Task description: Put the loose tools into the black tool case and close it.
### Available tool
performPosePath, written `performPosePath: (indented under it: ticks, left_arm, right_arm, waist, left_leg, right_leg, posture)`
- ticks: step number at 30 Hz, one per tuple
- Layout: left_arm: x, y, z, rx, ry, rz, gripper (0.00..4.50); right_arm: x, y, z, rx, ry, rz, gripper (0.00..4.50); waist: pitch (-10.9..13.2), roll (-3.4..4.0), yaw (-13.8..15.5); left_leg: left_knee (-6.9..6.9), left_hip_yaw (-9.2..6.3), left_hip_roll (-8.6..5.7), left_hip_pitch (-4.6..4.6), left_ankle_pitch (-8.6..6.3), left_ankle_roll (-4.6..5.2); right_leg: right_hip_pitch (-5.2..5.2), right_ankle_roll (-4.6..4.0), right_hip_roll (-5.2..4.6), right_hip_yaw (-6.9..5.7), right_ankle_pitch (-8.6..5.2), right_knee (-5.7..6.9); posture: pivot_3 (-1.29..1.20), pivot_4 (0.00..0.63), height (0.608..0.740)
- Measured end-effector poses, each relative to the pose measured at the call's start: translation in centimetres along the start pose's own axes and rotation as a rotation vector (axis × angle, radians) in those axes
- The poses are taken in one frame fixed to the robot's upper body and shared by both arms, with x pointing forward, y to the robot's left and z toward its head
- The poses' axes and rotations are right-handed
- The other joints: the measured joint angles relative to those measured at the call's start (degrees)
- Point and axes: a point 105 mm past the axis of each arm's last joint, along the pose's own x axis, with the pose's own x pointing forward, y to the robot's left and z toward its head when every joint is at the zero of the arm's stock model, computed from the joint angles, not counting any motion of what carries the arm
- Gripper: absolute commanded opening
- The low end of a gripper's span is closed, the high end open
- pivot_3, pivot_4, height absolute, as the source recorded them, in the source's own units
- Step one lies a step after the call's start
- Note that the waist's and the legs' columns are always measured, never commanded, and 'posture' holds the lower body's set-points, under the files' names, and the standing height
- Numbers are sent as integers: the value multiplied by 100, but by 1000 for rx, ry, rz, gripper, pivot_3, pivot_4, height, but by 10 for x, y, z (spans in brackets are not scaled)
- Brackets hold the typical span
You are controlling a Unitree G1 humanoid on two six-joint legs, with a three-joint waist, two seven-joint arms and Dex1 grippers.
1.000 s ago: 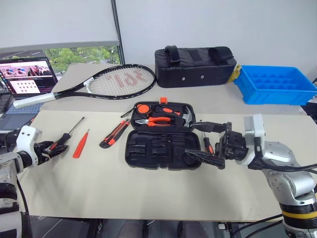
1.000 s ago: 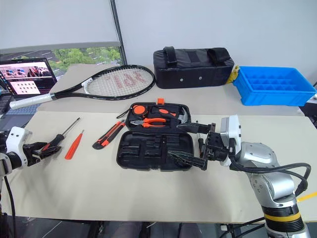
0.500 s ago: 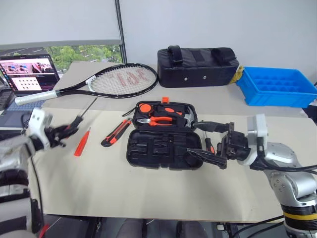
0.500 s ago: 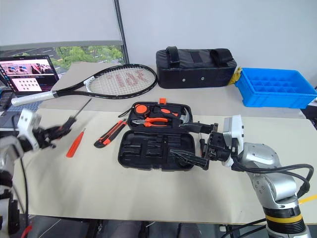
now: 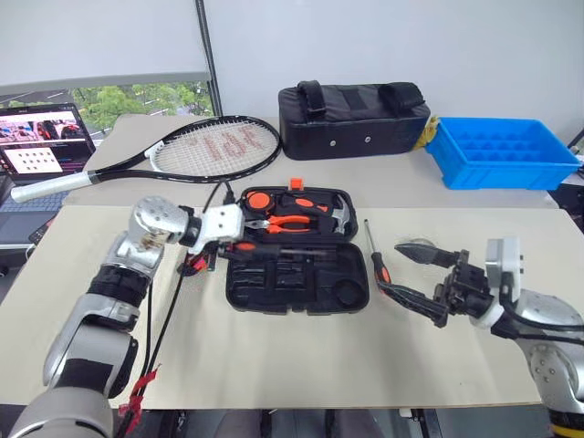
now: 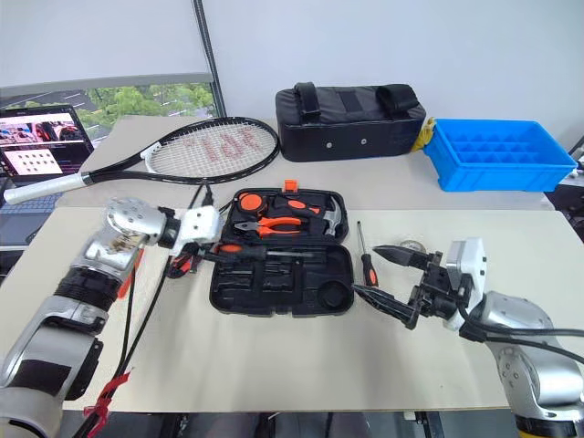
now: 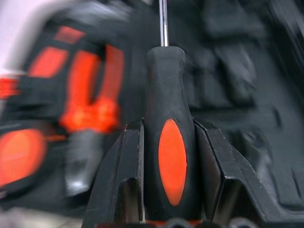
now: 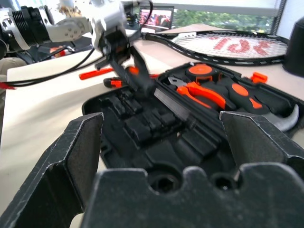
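Note:
The black tool case (image 5: 301, 285) lies open in the middle of the table. Pliers, a hammer and orange tools sit in its far half. My left gripper (image 5: 239, 245) hangs over the case's left side, shut on an orange-and-black-handled screwdriver (image 7: 166, 156) whose shaft points across the recesses. My right gripper (image 5: 409, 272) stands open to the right of the case, off it, fingers (image 8: 76, 156) spread wide. Another screwdriver (image 5: 375, 253) lies between the case and that gripper. The utility knife (image 8: 111, 81) and slim orange screwdriver (image 8: 92, 73) lie left of the case. A small grey roll (image 6: 411, 245) peeks out behind the upper right finger.
A tennis racket (image 5: 214, 146), a black fabric bag (image 5: 351, 108) and a blue bin (image 5: 502, 151) line the back of the table. A laptop (image 5: 41, 137) stands at the far left. Cables hang from my left arm over the table's left part.
My left gripper lifted the screwdriver from the table's left side and swung it right, over the case. My right gripper drew back to the right, off the case, staying open.

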Motion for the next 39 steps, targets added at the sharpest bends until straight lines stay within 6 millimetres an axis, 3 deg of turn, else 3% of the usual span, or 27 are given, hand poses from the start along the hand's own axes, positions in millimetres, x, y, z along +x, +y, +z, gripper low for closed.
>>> performPosePath:
  ticks: [4, 18, 19, 26, 30, 33, 34, 35, 36, 37, 39]
  left_arm:
    - [10, 13, 9, 9, -12, 55, 984]
    - [16, 11, 1, -26, 8, 59, 984]
    - [17, 11, 1, -28, 5, 59, 1988]
    - [20, 16, 5, -33, -28, 106, 4394]
    - [9, 32, 15, -51, -104, 217, 4394]
    - [-11, 45, 50, -83, -308, 283, 4394]
    - [-18, 47, 62, -99, -377, 287, 3882]
    - [-26, 48, 77, -109, -448, 293, 3720]
    - [-28, 48, 82, -118, -475, 294, 3285]
    - [-27, 47, 81, -130, -474, 313, 2788]
    - [-16, 42, 70, -178, -458, 325, 2258]
  right_arm:
    - [-7, 5, 0, -16, 1, -36, 4500]
    - [-13, 7, 6, -49, -4, -69, 4500]
    - [-13, 7, 6, -49, -3, -69, 4500]
    - [-10, 7, 6, -58, -3, -63, 4500]
    - [-6, 8, 6, -56, -7, -48, 4500]
    - [-6, 8, 5, -57, -3, -48, 4500]
    - [-6, 8, 5, -57, -2, -47, 4500]
    - [-6, 8, 5, -57, -1, -47, 4500]
    - [-6, 8, 5, -57, -1, -47, 4500]
    - [-6, 8, 4, -56, 0, -46, 4500]
    - [-6, 7, 3, -50, 0, -49, 4500]
  waist:
    - [0, 0, 38]
    - [0, 0, 19]
    - [0, 0, 20]
    - [0, 0, 30]
    - [0, 0, 23]
    - [0, 0, 20]
    - [-1, 1, 18]
    - [-3, 5, 18]
    - [-4, 7, 19]
    - [-10, 17, 18]
    - [-12, 21, 16]
  left_leg:
    - [25, -6, 0, -6, -8, 13]
    - [37, -9, 1, 2, -7, 12]
    - [38, -9, 1, 1, -7, 12]
    - [63, -14, 4, 0, -8, 13]
    - [68, -15, 6, -1, -9, 14]
    - [69, -16, 8, -4, -9, 14]
    - [69, -16, 9, -4, -8, 13]
    - [71, -16, 9, -1, -8, 12]
    - [71, -16, 8, 1, -8, 12]
    - [70, -16, 7, 5, -8, 12]
    - [69, -14, 6, 18, -9, 14]
  right_leg:
    - [4, 3, -4, 0, -1, 2]
    - [5, 2, -3, 2, -1, 4]
    - [5, 2, -3, 2, -1, 4]
    - [10, 2, -3, 1, -1, 15]
    - [10, 2, -3, 3, -1, 17]
    - [8, 2, -3, 2, 0, 20]
    - [8, 2, -3, 2, 0, 19]
    - [12, 2, -3, 4, 0, 20]
    - [14, 2, -3, 5, -1, 18]
    - [19, 2, -3, 5, 0, 15]
    - [28, 2, -3, 11, -1, 17]
  posture:
    - [0, 150, 729]
    - [0, 150, 729]
    - [0, 150, 729]
    - [0, 150, 729]
    - [0, 150, 729]
    - [0, 150, 729]
    - [0, 150, 729]
    - [0, 150, 729]
    - [0, 150, 729]
    - [0, 150, 729]
    - [0, 150, 729]
